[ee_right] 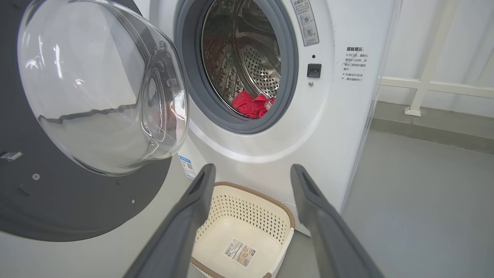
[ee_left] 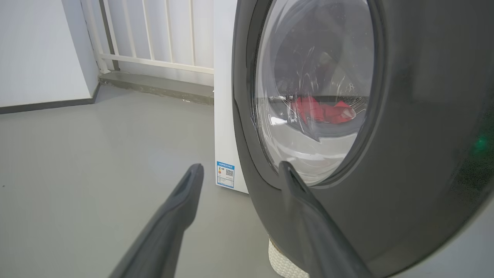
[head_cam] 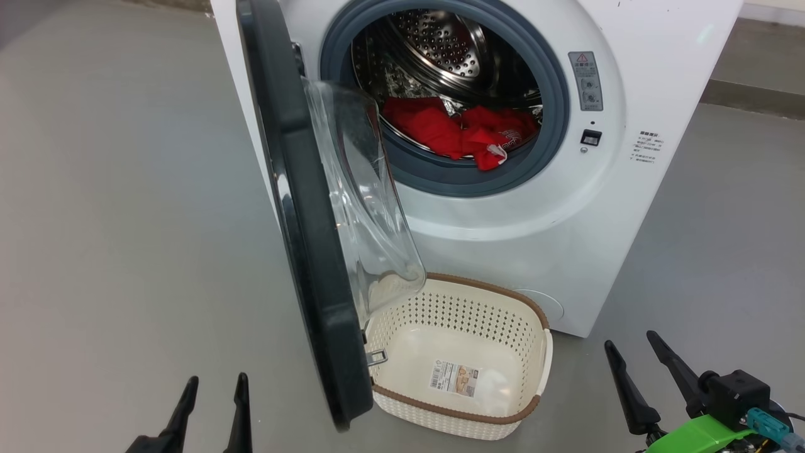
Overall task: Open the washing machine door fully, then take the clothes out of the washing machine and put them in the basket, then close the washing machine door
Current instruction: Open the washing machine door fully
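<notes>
The white washing machine point(head_cam: 522, 226) stands ahead with its door point(head_cam: 302, 207) swung out to about a right angle, glass bowl point(head_cam: 365, 195) facing the drum. Red clothes point(head_cam: 462, 132) lie at the bottom of the steel drum, also seen as the clothes point(ee_right: 252, 105) in the right wrist view. The cream basket point(head_cam: 544, 365) sits on the floor below the drum opening, holding nothing but its paper label. My left gripper point(head_cam: 214, 393) is open, low at the left, outside the door point(ee_left: 405, 135). My right gripper point(head_cam: 632, 352) is open at the lower right, nothing between its fingers.
Grey floor point(head_cam: 113, 207) spreads to the left and right of the machine. A white railing point(ee_left: 154, 34) and a low grey ledge point(ee_right: 432, 123) run behind it. The door's lower edge hangs over the basket's left rim point(head_cam: 377, 358).
</notes>
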